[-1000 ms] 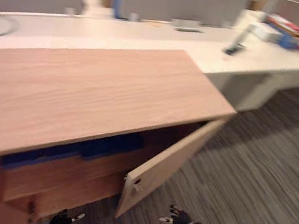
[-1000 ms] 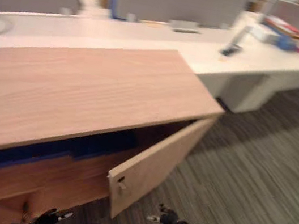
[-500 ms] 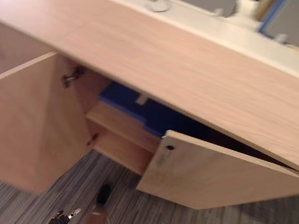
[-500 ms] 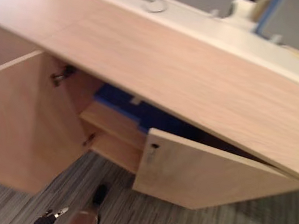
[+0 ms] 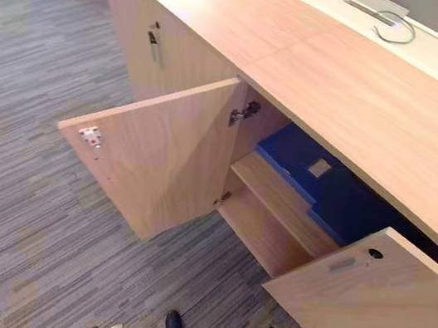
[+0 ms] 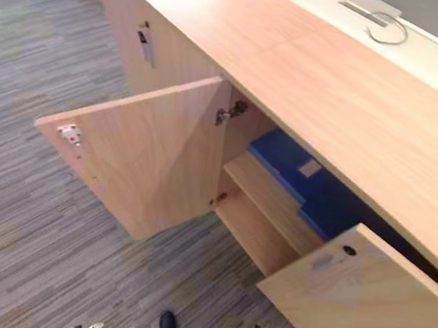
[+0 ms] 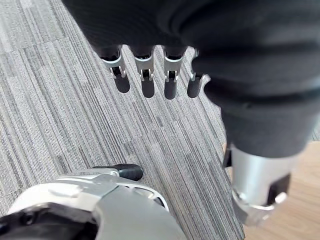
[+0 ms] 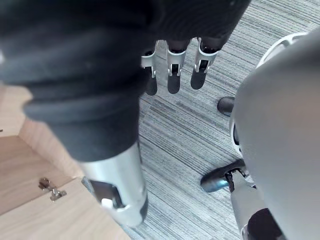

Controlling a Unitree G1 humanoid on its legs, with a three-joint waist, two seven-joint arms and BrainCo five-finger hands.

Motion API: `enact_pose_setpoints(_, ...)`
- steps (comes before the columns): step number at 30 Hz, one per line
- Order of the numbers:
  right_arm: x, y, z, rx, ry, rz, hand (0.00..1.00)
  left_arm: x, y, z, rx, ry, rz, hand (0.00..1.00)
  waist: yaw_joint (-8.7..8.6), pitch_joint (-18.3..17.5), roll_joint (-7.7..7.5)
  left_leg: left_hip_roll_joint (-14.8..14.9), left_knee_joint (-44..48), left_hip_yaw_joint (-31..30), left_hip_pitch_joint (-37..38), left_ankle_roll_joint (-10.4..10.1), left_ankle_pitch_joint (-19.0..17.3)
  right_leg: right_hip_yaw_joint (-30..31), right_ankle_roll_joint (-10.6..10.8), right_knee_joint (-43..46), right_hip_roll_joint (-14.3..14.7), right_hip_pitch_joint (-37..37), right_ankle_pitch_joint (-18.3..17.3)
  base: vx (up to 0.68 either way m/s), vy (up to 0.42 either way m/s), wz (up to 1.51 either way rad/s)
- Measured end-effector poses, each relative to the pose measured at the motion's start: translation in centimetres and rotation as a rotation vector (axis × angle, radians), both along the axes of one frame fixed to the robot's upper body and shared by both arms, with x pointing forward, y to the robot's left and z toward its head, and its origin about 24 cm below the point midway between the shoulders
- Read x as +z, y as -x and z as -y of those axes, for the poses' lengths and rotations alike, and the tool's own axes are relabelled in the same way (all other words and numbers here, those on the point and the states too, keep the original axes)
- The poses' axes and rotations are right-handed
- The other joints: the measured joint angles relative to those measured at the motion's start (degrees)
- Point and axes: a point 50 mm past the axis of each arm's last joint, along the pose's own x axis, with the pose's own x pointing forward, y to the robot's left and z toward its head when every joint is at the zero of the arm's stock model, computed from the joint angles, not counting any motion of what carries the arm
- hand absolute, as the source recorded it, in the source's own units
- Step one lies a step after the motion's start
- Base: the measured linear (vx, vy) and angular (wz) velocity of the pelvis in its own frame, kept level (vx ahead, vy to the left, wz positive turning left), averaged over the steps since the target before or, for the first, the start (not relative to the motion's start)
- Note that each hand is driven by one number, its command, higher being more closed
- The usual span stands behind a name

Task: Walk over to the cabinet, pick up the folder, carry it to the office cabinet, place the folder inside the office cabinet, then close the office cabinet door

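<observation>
Closing the office cabinet (image 5: pixel 363 104) looks like the step in hand, since the folder (image 5: pixel 309 179) already lies inside on the upper shelf (image 5: pixel 280 204). Both doors stand open: the left door (image 5: pixel 162 150) is swung wide, and the right door (image 5: pixel 379 313) angles out nearer the robot's right. To do it well, I would lay flat fingers on each door's outer face near its free edge and push in a smooth arc until it meets the cabinet. The left hand (image 7: pixel 145 75) and right hand (image 8: pixel 172 75) hang low above the floor (image 5: pixel 18 206), fingers straight and apart, holding nothing. The folder is deep blue and flat, with a small pale label on top; its far part is hidden under the cabinet's top
</observation>
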Motion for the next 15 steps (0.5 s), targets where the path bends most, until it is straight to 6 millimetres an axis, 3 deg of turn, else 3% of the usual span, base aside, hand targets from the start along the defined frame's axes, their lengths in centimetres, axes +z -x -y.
enact_pose_setpoints(11, -0.1, 0.6, -0.2, 0.038, 0.010, -0.016, 0.00, 0.1, 0.8, -0.3, 0.045, 0.001, 0.000, 0.00, -0.18, -1.11, 0.03, 0.36, -1.23, -1.13, 0.85, -0.61, 1.67, -1.03, 0.08, -0.08, 0.51, 0.84, 0.42, -0.06, -0.022, 0.05)
enact_pose_setpoints(14, -0.2, 0.8, -0.3, 0.037, 0.006, -0.020, 0.00, 0.8, -0.3, -0.8, 0.145, -0.004, 0.089, 0.00, -0.16, -1.34, -0.32, 0.41, -1.24, -0.59, 1.34, -0.62, 1.62, -0.54, 0.02, -0.43, 0.62, 1.24, 0.66, -0.03, 0.013, -0.10)
enact_pose_setpoints(15, -0.3, 1.0, -0.2, 0.037, 0.005, -0.023, 0.00, 1.4, -1.1, -2.0, 0.224, -0.023, 0.142, 0.00, -0.17, -1.44, -0.31, 0.65, -1.24, 0.29, 1.83, -0.77, 1.37, 0.18, -0.12, -1.26, 1.01, 1.73, 1.03, -0.04, 0.006, -0.21)
